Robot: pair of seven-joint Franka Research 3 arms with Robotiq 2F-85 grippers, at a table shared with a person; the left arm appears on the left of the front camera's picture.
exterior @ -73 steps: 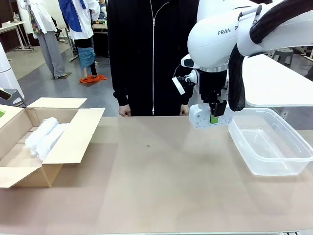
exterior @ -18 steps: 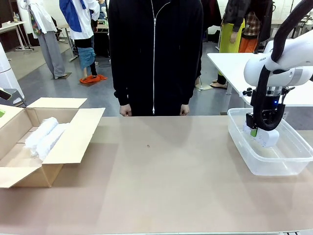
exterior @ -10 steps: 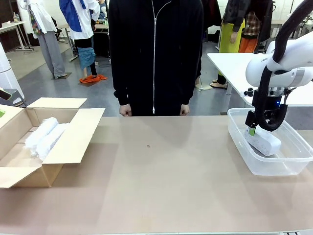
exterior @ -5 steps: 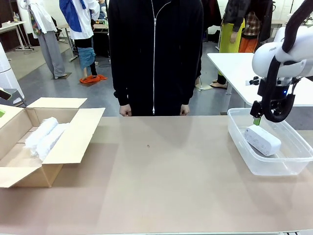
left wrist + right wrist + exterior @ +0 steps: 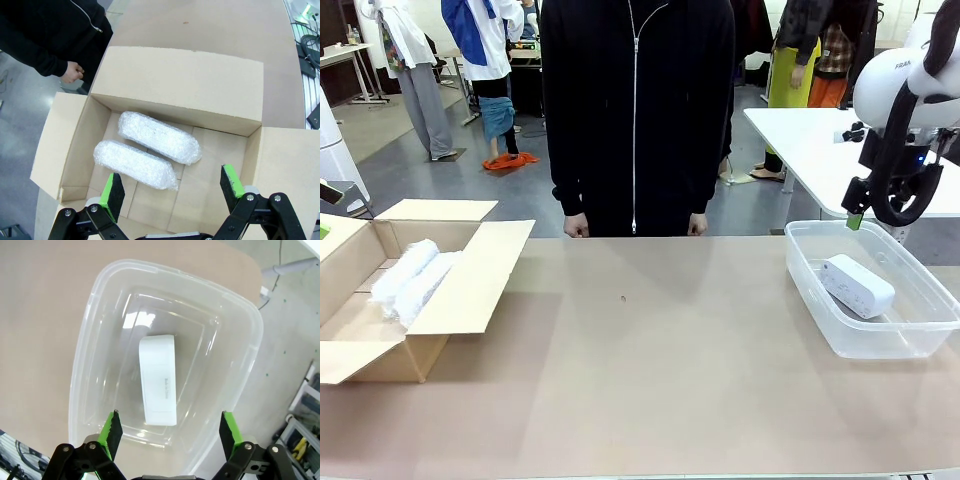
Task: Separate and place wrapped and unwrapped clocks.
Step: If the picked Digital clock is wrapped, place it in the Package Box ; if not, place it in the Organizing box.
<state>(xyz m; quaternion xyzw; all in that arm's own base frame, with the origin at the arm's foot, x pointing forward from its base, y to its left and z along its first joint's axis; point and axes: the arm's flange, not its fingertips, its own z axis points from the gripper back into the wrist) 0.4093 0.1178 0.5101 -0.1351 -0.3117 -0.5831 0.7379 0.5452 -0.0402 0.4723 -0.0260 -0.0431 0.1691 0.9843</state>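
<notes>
- Right gripper (image 5: 167, 432) spread wide, empty, above the clear tub (image 5: 90, 345); unwrapped clock (image 5: 159, 386) lies flat inside.
- Left gripper (image 5: 172, 192) likewise spread, over the cardboard box (image 5: 185, 87) holding both wrapped bundles (image 5: 150, 150).
- Clock looks rigid, glossy, probably slippery: pinch across the narrow sides.
- Bundles look soft, squashy: grip mid-length.

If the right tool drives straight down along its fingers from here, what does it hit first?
Most likely the unwrapped clock, lying flat in the clear plastic bin. The right tool is open and centred over it, so the fingers might straddle it and reach the bin floor instead.
</notes>
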